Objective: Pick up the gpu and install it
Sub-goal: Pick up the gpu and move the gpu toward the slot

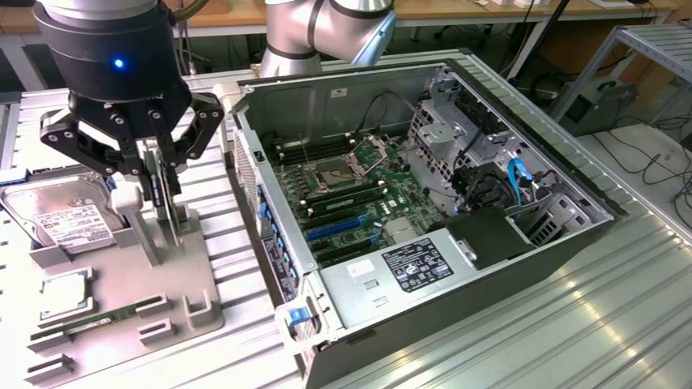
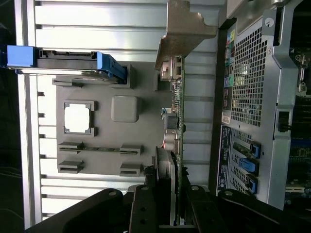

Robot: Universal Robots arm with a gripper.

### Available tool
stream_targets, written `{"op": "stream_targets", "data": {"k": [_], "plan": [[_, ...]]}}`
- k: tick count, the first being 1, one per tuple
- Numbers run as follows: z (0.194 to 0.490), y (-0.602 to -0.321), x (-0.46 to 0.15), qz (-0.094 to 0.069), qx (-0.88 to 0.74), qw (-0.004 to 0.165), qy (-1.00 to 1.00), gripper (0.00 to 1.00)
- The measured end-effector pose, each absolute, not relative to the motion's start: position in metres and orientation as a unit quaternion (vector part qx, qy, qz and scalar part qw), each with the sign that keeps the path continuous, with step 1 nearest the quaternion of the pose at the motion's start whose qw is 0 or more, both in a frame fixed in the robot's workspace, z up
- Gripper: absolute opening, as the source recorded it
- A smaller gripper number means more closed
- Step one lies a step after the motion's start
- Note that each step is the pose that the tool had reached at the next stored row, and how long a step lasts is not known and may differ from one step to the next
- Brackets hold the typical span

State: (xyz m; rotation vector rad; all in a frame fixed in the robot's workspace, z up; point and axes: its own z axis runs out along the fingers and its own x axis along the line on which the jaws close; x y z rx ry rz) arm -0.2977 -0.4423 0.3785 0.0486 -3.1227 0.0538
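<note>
Gripper (image 1: 149,188) clamped on gpu (image 2: 178,111); card upright in jaws, over grey holder tray (image 1: 119,284), beside open computer case (image 1: 487,324).

The grey computer case (image 1: 465,312) holds a green motherboard (image 1: 368,194) with blue slots (image 1: 327,230). Beside the case, the black gripper (image 1: 157,190) wears a blue dot of light (glowing). The gpu (image 2: 181,121) is green with a dull silver bracket (image 2: 187,24), and the tray (image 1: 119,271) is plain grey.
</note>
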Motion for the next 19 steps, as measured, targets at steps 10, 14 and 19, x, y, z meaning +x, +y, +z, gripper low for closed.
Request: {"op": "stream_targets", "data": {"k": [10, 14, 19], "plan": [[0.388, -0.442, -0.297, 0.017, 0.016, 0.009, -1.000, 0.28], [0.391, -0.442, -0.296, 0.017, 0.016, 0.010, -1.000, 0.28], [0.395, -0.442, -0.295, 0.017, 0.016, 0.010, -1.000, 0.28]]}}
